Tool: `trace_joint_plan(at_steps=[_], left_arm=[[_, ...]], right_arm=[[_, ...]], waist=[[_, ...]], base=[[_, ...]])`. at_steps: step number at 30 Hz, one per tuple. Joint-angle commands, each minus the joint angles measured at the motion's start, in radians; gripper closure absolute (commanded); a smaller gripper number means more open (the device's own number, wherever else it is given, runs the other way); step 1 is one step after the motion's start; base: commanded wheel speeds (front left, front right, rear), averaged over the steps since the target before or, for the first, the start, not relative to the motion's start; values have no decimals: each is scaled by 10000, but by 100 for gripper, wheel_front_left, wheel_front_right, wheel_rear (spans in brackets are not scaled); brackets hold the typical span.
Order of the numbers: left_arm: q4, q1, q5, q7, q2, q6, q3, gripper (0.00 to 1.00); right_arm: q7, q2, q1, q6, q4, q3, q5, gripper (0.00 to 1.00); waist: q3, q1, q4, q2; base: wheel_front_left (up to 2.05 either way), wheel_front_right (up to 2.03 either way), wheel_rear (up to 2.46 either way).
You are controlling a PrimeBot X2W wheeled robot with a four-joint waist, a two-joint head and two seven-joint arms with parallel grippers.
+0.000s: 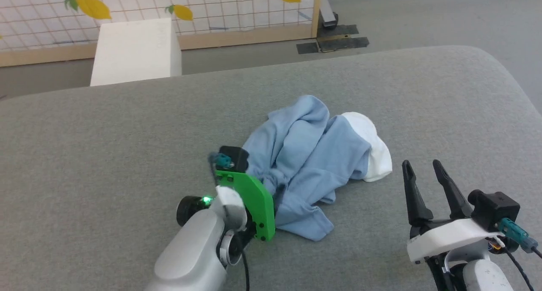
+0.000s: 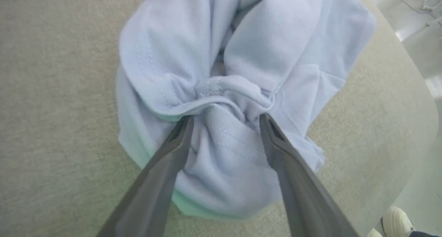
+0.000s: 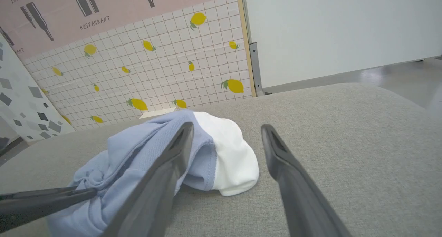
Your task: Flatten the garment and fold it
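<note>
The garment (image 1: 305,155) lies crumpled in a heap in the middle of the grey padded table (image 1: 106,134), light blue with a white part (image 1: 372,151) at its right end. In the left wrist view my left gripper (image 2: 226,121) is just above the heap, its fingers spread wide with a bunched blue fold (image 2: 228,92) between and just beyond the tips. My right gripper (image 1: 421,168) stands open to the right of the garment, clear of it. Seen from the right wrist, the white part (image 3: 231,161) lies just ahead of that gripper (image 3: 226,133).
Behind the table's far edge stand a white box (image 1: 135,49) and a lemon-patterned tiled panel (image 1: 211,7). The table's rounded right corner (image 1: 499,66) drops to the floor. A person's white shoe (image 2: 397,221) shows beside the table.
</note>
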Motion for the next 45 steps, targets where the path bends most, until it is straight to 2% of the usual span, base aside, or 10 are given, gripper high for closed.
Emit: trace_joint_plan(at_steps=[1, 11, 19, 24, 30, 31, 32, 34, 39, 45], left_arm=[[-391, 303, -8, -691, 61, 178, 236, 0], [-3080, 2297, 1039, -5890, 934, 1147, 1643, 0], [-5226, 3674, 2744, -6340, 922, 1389, 3077, 0], [-5420, 3748, 3171, -6342, 457, 1013, 3528, 0], [-5219, 3612, 3392, -6343, 112, 602, 3689, 0], [-5173, 3596, 3400, -6343, 83, 548, 3691, 0], [-5114, 3576, 3426, -6343, 53, 488, 3674, 0], [-5024, 3534, 3456, -6343, 13, 401, 3659, 0], [-4809, 3551, 3431, -6343, -34, 272, 3718, 0], [-4670, 3660, 3395, -6344, -49, 193, 3812, 0]], right_arm=[[29, 8, 165, -15, -80, 2, -8, 0], [200, 8, 238, -15, -407, 56, -94, 0], [3055, 9, -1062, -15, -390, 487, 1112, 0], [5537, 9, -2205, -15, 455, 451, 1427, 0], [6740, 9, -3239, -15, 1513, 291, 1638, 0], [6798, 9, -3363, -15, 1682, 219, 1620, 8], [6852, 9, -3527, -15, 1878, 203, 1563, 50], [6719, 9, -3840, -15, 2041, 327, 1466, 94], [5852, 9, -4397, -15, 1770, 1580, 1876, 100], [6365, 9, -4034, -15, 956, 4783, 2007, 100]], waist=[[-117, 1, 240, -1], [-285, 1, 950, -1], [369, 1, 1733, -1], [767, 1, 2171, -1], [1049, 1, 2564, -1], [1076, 1, 2608, -1], [1094, 1, 2670, -1], [1093, 1, 2765, -1], [910, 1, 2856, -1], [586, 1, 2908, -1]], base=[[0, 0, 0], [0, 0, 0], [0, 0, 0], [0, 0, 0], [0, 0, 0], [0, 0, 0], [0, 0, 0], [0, 0, 0], [0, 0, 0], [0, 0, 0]])
